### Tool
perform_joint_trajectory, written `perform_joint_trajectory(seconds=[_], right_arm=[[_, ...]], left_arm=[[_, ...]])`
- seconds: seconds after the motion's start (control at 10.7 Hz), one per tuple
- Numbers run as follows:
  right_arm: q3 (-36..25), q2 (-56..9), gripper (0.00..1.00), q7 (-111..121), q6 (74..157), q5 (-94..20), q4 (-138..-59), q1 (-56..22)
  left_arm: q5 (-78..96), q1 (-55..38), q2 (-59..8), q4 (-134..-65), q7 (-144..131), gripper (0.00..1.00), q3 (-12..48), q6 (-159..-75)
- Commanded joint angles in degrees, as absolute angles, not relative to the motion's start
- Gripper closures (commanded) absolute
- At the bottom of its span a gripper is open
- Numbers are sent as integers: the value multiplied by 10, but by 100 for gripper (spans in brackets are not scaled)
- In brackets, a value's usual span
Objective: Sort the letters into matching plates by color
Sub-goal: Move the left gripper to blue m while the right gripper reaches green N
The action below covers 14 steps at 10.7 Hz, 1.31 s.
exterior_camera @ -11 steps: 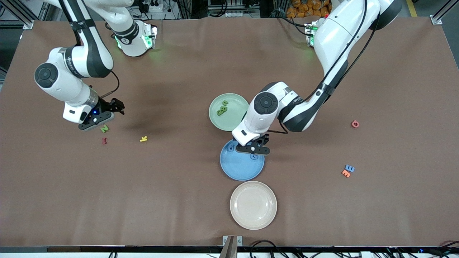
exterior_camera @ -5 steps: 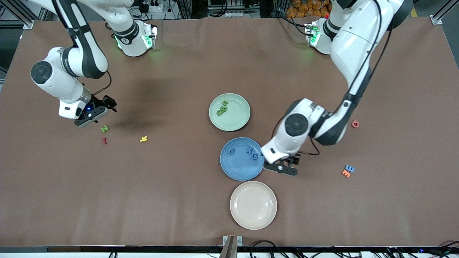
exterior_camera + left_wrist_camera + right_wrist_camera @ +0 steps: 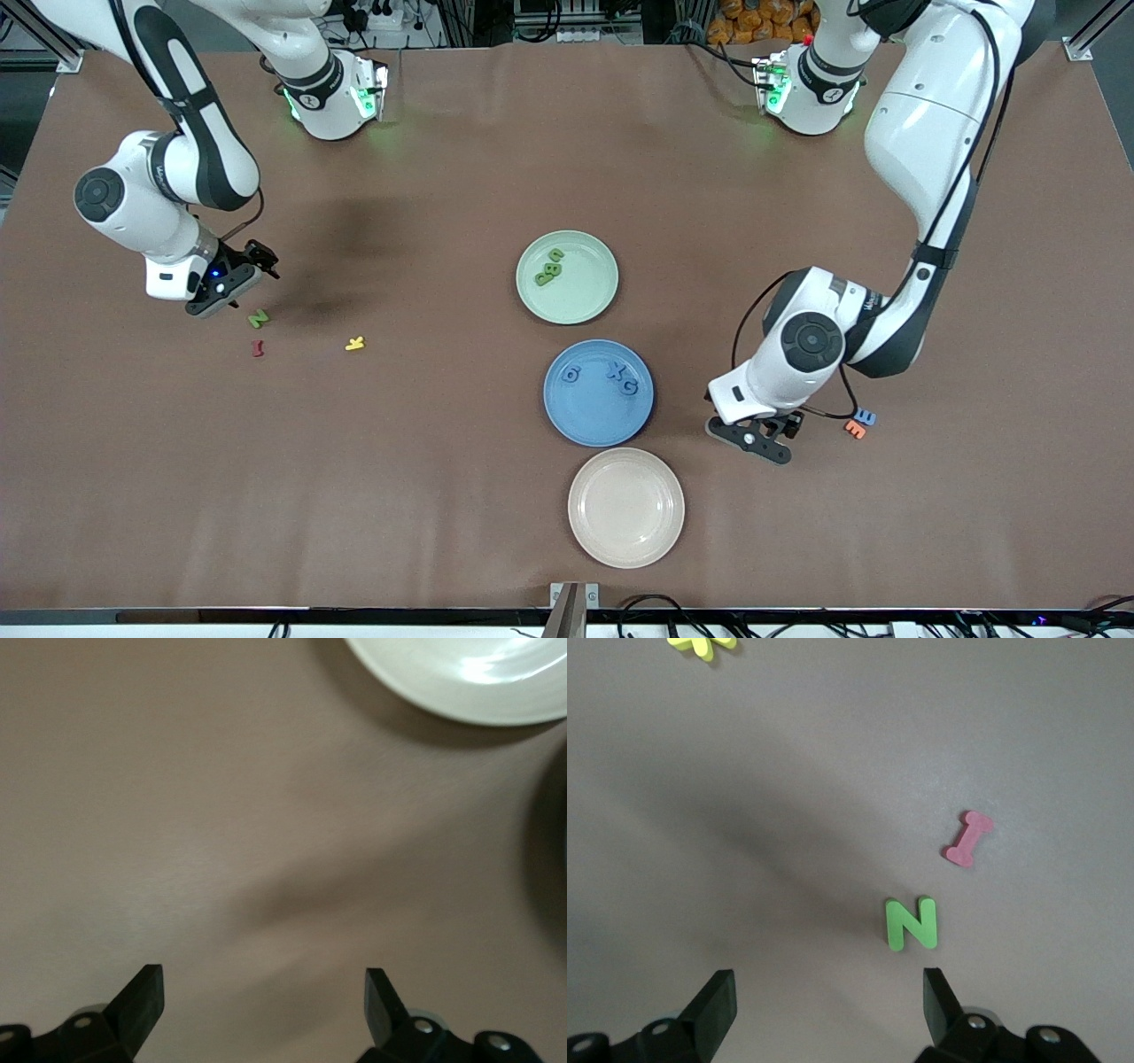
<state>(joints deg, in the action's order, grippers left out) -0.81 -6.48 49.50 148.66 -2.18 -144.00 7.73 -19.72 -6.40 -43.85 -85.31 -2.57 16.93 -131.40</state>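
Observation:
The mint green plate (image 3: 586, 292) holds three green letters (image 3: 549, 266). The blue plate (image 3: 594, 416) holds three blue letters (image 3: 623, 379). A green N (image 3: 258, 318) lies on the table toward the right arm's end, and it also shows in the right wrist view (image 3: 912, 923). A blue E (image 3: 866, 416) lies toward the left arm's end. My right gripper (image 3: 239, 275) is open and empty (image 3: 828, 1001), low beside the N. My left gripper (image 3: 762, 436) is open and empty (image 3: 264, 992), over bare table between the blue plate and the blue E.
A beige plate (image 3: 625, 540) sits nearer the front camera than the blue plate, and its rim shows in the left wrist view (image 3: 461, 700). An orange E (image 3: 855, 429) touches the blue E. A red G (image 3: 877, 307), a red I (image 3: 258, 347) and a yellow K (image 3: 355, 343) lie loose.
My left gripper has moved off the blue plate toward the left arm's end, leaving blue letters uncovered in the plate. My right gripper has shifted slightly toward the right arm's end.

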Motion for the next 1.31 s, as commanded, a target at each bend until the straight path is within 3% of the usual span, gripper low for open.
perform_joint_trajectory(seconds=[0.0, 0.75, 0.94, 1.22], right_arm=[[-12, -93, 7, 548, 1538, -37, -1441, 76], [-45, -150, 19, 547, 1599, -39, -1419, 55], [-46, -161, 28, 540, 1609, -44, -1416, 49], [-50, -174, 29, 540, 1617, -52, -1408, 45]], left_arm=[[-192, -19, -457, -851, 69, 0, 170, -1308], [-187, 33, -473, -853, 15, 0, 149, -1306], [-193, 38, -475, -854, 65, 0, 141, -1306], [-186, 71, -477, -860, 121, 0, 128, -1305]])
